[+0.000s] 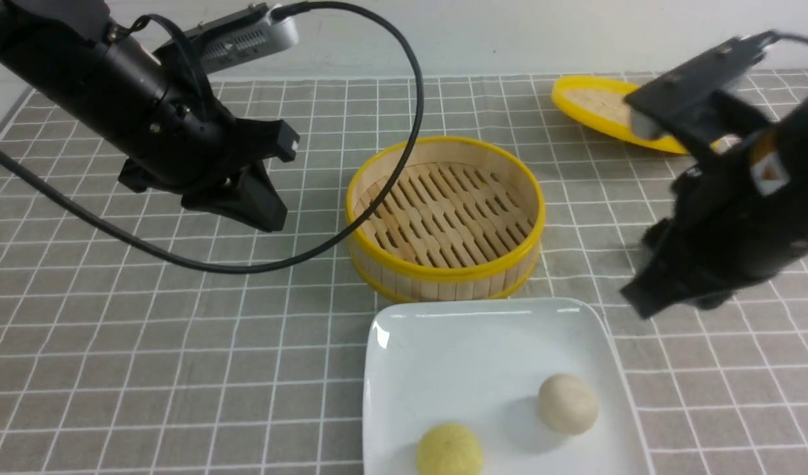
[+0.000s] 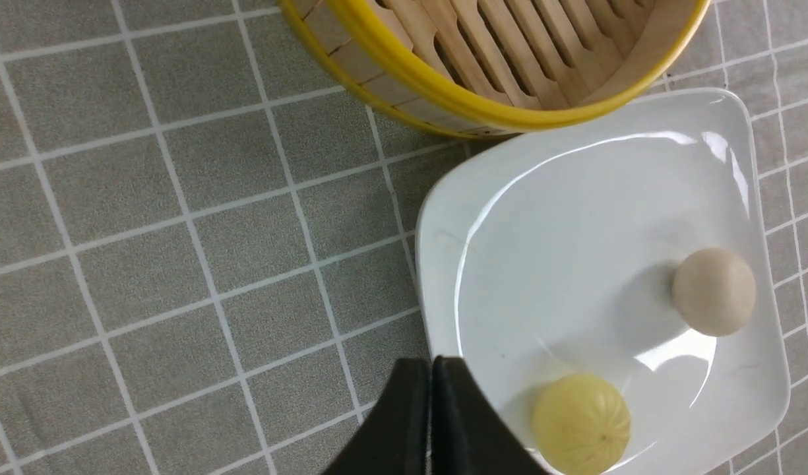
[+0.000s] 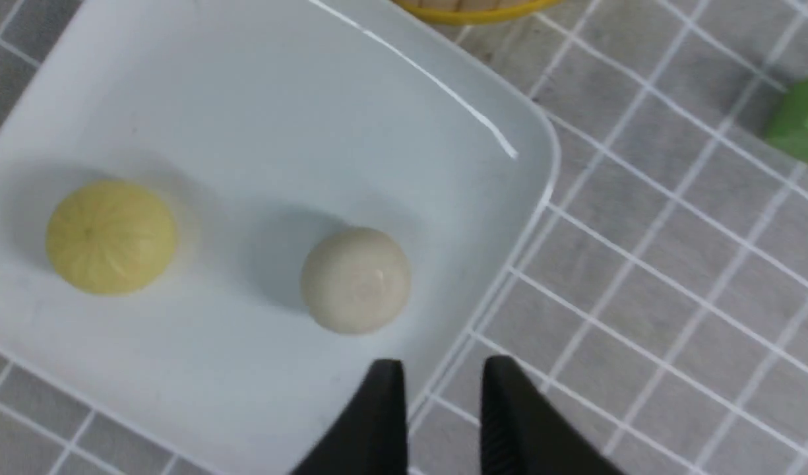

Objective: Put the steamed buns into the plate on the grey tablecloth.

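Both steamed buns lie in the white square plate (image 1: 456,356) on the grey tablecloth (image 1: 179,356). The cream-white bun (image 1: 567,404) sits near the plate's right side and the pale yellow bun (image 1: 448,450) at its front edge. My right gripper (image 1: 641,302) hangs just beyond the plate's right rim. In the right wrist view it (image 3: 441,373) is open by a narrow gap with nothing in it, a little off the cream-white bun (image 3: 355,279). My left gripper (image 1: 275,221) is raised left of the steamer. In the left wrist view it (image 2: 432,373) is shut and empty.
A round bamboo steamer (image 1: 443,218) with a yellow rim stands empty just behind the plate. Its lid (image 1: 601,109) lies at the back right, partly behind my right arm. A green cube (image 3: 803,125) rests on the cloth to the plate's right.
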Controlling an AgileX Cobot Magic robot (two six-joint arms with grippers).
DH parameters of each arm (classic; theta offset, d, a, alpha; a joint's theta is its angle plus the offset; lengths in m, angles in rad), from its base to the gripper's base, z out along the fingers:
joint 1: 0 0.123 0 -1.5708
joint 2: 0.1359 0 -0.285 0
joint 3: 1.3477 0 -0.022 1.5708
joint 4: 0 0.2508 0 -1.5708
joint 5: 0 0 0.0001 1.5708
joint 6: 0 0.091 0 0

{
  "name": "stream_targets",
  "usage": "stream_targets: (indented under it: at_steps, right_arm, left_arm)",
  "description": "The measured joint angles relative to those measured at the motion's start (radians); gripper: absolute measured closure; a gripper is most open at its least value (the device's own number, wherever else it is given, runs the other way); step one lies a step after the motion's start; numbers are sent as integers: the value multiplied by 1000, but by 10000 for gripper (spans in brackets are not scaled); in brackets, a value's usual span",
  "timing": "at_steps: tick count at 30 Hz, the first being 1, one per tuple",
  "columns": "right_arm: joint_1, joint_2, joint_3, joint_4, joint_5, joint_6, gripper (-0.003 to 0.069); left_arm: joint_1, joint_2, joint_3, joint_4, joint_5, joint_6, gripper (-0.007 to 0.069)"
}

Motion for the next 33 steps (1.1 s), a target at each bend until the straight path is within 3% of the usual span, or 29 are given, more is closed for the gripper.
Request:
stream_targets:
  at_steps: [3,9,12,16,21,26,33]
  right_arm:
    - [0,-136,-2,-20,87,12,669]
    - [0,-414,82,-27,60,84,673]
    - [0,-575,223,-30,-94,120,673]
    - [0,-803,569,-33,-506,132,670]
    - [0,-857,793,-33,-874,132,669]
    - [0,-857,817,-35,-960,132,667]
    - [0,-857,819,-35,-940,132,664]
  left_arm:
    - [0,0,0,0,0,0,587]
    - [0,0,0,1,0,0,580]
    - [0,0,0,0,0,0,578]
    - [0,0,0,0,0,0,572]
    - [0,0,0,0,0,0,571]
    - [0,0,0,1,0,0,570]
    - [0,0,0,1,0,0,559]
